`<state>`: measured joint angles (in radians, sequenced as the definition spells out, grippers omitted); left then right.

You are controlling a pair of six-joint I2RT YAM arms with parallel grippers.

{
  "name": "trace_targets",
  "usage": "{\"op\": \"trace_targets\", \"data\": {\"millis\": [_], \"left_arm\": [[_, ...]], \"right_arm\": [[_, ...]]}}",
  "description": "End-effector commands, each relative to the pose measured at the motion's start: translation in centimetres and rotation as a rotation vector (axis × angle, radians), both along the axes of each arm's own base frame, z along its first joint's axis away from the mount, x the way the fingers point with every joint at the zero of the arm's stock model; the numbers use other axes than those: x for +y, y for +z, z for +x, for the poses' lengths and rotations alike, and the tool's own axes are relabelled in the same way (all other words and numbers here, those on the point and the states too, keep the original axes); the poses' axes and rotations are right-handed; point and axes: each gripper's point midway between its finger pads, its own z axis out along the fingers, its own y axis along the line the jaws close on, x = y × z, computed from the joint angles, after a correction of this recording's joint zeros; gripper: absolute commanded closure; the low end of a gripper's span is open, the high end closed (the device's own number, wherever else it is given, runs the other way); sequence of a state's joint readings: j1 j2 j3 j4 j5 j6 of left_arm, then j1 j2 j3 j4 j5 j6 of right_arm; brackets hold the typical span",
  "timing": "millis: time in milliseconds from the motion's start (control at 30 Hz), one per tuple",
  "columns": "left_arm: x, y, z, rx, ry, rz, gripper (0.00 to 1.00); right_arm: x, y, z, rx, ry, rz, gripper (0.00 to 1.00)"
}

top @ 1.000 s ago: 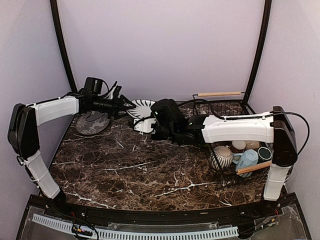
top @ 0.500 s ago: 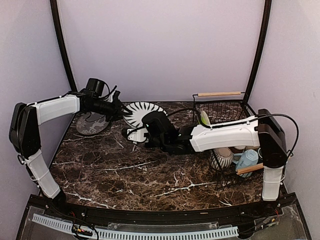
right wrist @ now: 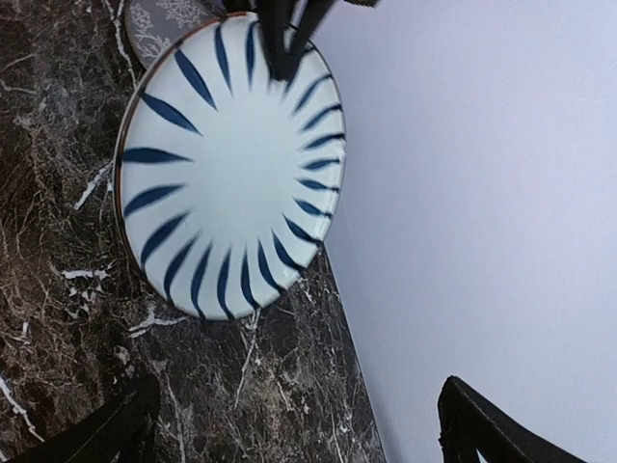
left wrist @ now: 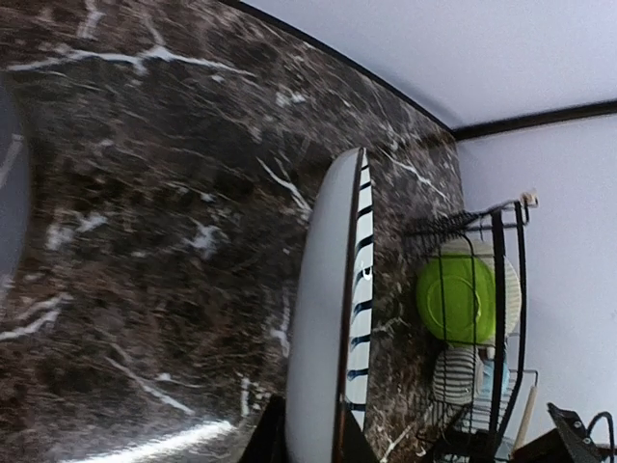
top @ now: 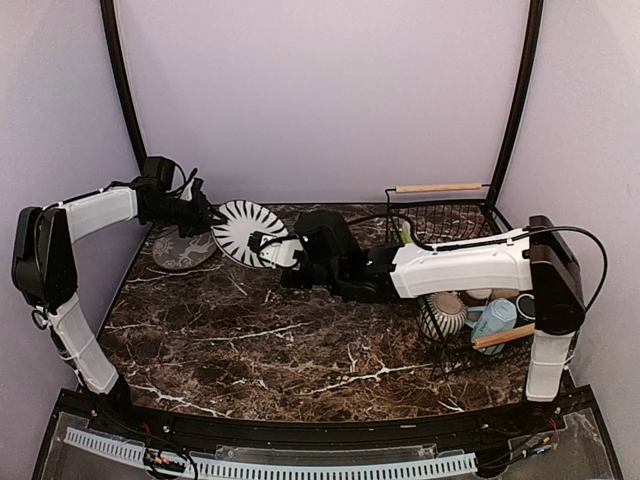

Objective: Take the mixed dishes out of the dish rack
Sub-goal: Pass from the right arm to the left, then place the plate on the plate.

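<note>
L fingers [right wrist: 278, 39] pinch striped plate [top: 245, 232] rim, R fingers [right wrist: 482, 424] spread — apart

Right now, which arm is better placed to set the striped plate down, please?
Left. The left gripper is shut on the striped plate rim; the right gripper stands open, off it.

Dark marble table [top: 300, 340] with white veins stands between pale lavender walls [top: 320, 90] and 2 black poles [top: 121, 80].

Robot test booth, lab-like, plain lilac backdrop [top: 320, 90] on three sides, curved black poles [top: 120, 90], dark marble tabletop [top: 260, 340], left arm [top: 95, 212] and right arm [top: 460, 265] mounted at its near edge, slotted cable duct [top: 300, 467]
</note>
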<state>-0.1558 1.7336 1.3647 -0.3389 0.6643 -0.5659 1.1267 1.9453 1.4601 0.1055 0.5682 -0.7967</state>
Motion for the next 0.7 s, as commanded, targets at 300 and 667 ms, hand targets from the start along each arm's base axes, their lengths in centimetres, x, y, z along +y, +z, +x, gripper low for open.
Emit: {"op": "trace_targets", "data": {"millis": [300, 667], "left_arm": [[19.9, 1.3, 4.1, -0.078, 0.437, 0.027, 0.99], [25.7, -2.0, 4.4, -0.033, 0.56, 0.036, 0.99]], "right_arm": [[-6.9, 6.8, 1.5, 0.077, -0.171, 0.287, 0.01], [-14.1, 9.3, 5.2, 0.458, -0.293, 0.677, 0.01]]}}
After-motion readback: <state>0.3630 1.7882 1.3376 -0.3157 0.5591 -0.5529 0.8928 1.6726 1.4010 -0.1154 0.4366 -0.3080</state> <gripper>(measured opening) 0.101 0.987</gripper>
